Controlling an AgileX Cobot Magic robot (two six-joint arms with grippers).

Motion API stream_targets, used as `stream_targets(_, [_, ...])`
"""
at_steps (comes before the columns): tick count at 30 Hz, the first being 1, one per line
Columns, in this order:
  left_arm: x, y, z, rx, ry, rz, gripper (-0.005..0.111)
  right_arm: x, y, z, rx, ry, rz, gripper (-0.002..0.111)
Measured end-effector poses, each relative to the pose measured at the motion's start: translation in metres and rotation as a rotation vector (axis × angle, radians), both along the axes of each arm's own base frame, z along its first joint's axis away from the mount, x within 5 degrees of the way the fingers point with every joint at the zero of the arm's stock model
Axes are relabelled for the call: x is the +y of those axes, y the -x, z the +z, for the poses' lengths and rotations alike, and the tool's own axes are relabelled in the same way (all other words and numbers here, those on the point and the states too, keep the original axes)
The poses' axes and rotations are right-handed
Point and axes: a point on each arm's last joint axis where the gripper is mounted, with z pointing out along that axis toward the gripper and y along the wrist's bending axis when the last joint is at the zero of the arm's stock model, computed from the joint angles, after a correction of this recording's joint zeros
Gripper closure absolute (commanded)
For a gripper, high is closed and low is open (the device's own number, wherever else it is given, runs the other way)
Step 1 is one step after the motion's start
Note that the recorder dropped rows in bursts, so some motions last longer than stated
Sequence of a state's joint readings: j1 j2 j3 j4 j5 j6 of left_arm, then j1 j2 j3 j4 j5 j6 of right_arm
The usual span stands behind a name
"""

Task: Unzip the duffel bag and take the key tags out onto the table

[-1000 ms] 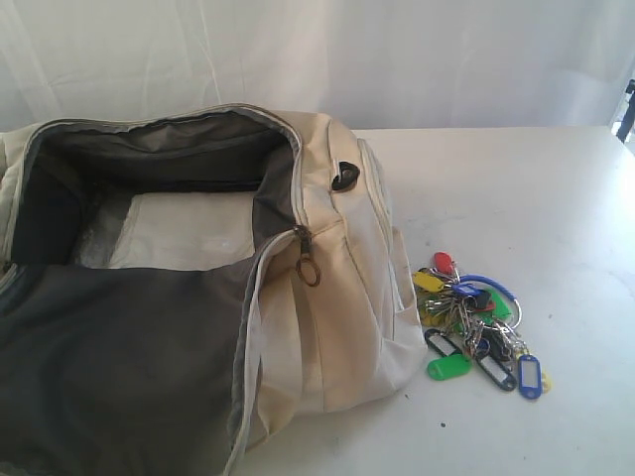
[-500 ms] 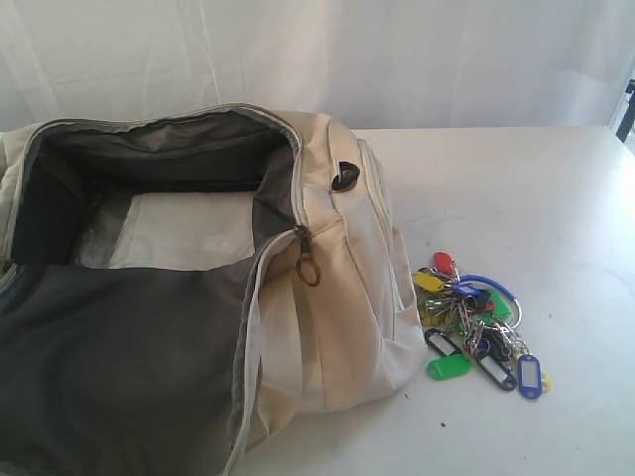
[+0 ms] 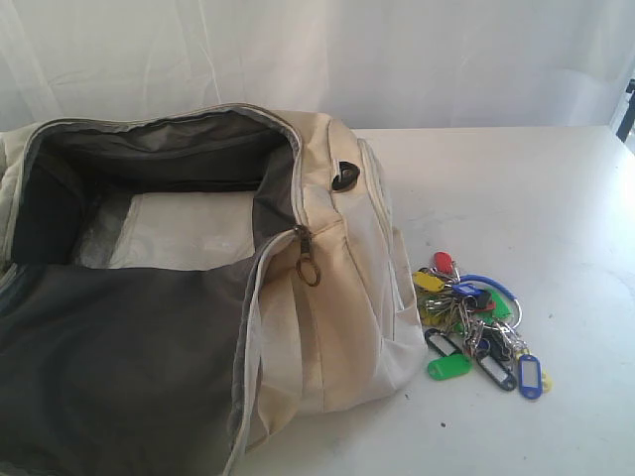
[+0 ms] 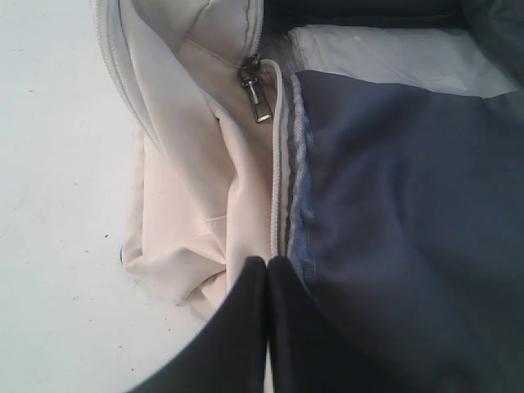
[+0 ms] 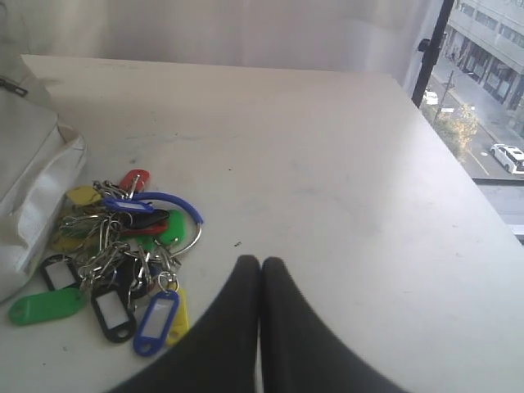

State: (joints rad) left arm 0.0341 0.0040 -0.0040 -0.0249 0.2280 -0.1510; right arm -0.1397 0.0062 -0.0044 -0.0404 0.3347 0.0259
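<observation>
While the big cream cloth duffel bag (image 3: 337, 297) lies wide open on the broad flat white table (image 3: 556, 188), we can look right into it. We see its dark grey lining (image 3: 119, 367) and a pale flat panel (image 3: 184, 230) at the bottom. The bag fills the left side of the exterior view. A small brown metal zipper pull (image 3: 308, 260) hangs down at the end of the open zip. A black D-ring (image 3: 345, 175) sits higher up on the cream end.

The bunch of small plastic key tags (image 3: 474, 322) in red, yellow, green, blue and black is out of the bag. It lies on the table, just beside the bag's right end.

We cannot see either arm in the exterior view. In the left wrist view, our left gripper (image 4: 266, 264) has its two black fingers pressed together with nothing between them. It sits over the zip line, where the cream cloth meets the grey lining. We cannot tell if it touches the bag.

In the right wrist view, our right gripper (image 5: 260, 264) is also pressed together and holds nothing. It is over bare table, near the key tags but apart from them. There the tags hang on metal rings with a curved blue loop (image 5: 172, 197).
</observation>
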Motion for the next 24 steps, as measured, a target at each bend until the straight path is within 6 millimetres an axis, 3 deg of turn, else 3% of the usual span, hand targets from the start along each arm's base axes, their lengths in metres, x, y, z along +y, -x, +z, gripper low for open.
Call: stream_targets(24, [0.0000,0.0000,0.0000,0.000,0.000,0.000,0.107,0.0004,0.0000,-0.0002,0.000,-0.013,0.001,0.108])
